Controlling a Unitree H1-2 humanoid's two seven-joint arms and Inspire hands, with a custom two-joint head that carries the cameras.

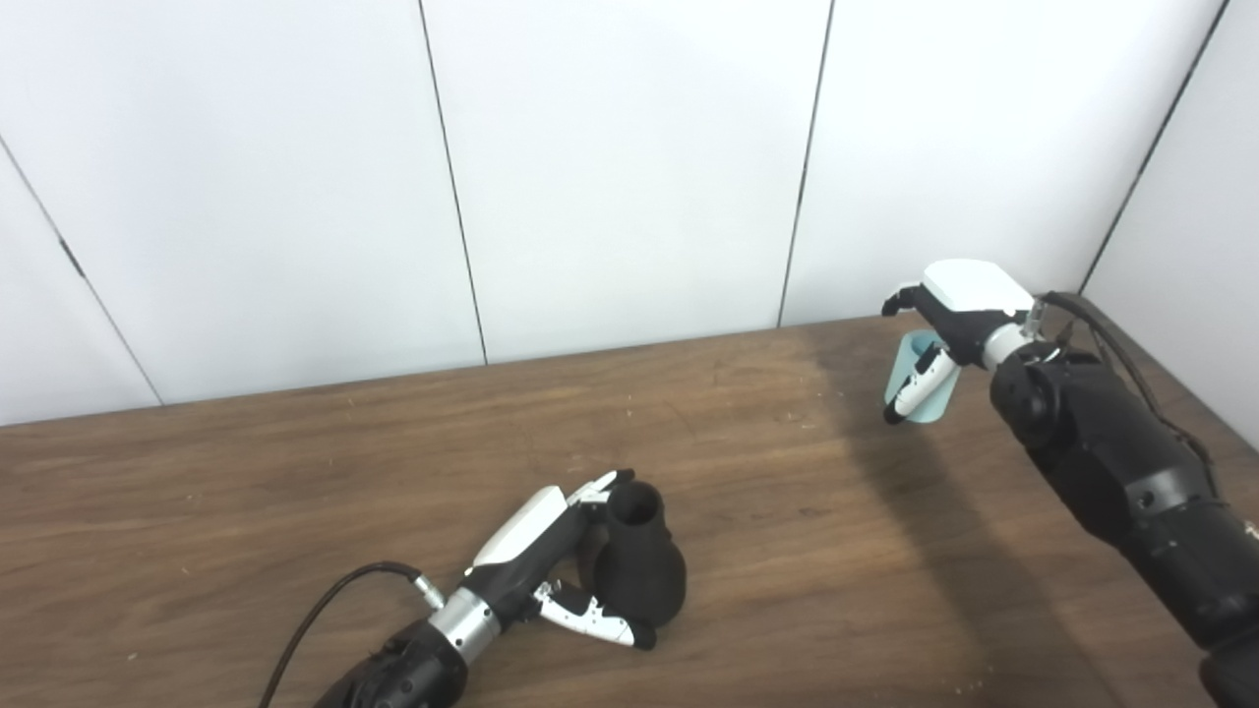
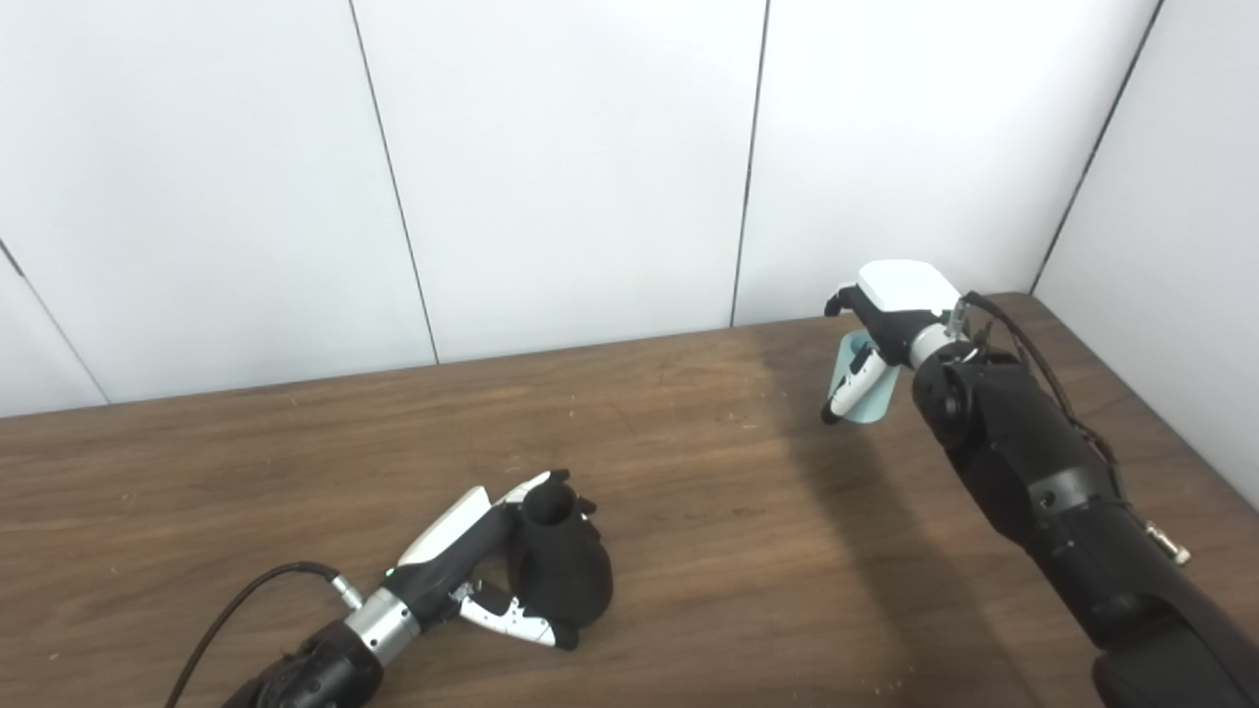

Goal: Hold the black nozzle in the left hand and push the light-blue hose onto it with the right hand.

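The black nozzle (image 1: pixel 641 565) stands on the wooden table (image 1: pixel 295 492) near the front middle, its narrow open mouth pointing up. My left hand (image 1: pixel 551 560) wraps it from the left, fingers at the neck and thumb under the wide base. At the far right, my right hand (image 1: pixel 949 329) is part open around the short light-blue hose (image 1: pixel 923 379), a small tube on the table; fingers cover part of it. The two hands are far apart.
White wall panels (image 1: pixel 629 167) rise directly behind the table's far edge, and another wall (image 1: pixel 1190 226) closes the right side. A black cable (image 1: pixel 325 605) trails from my left wrist across the front of the table.
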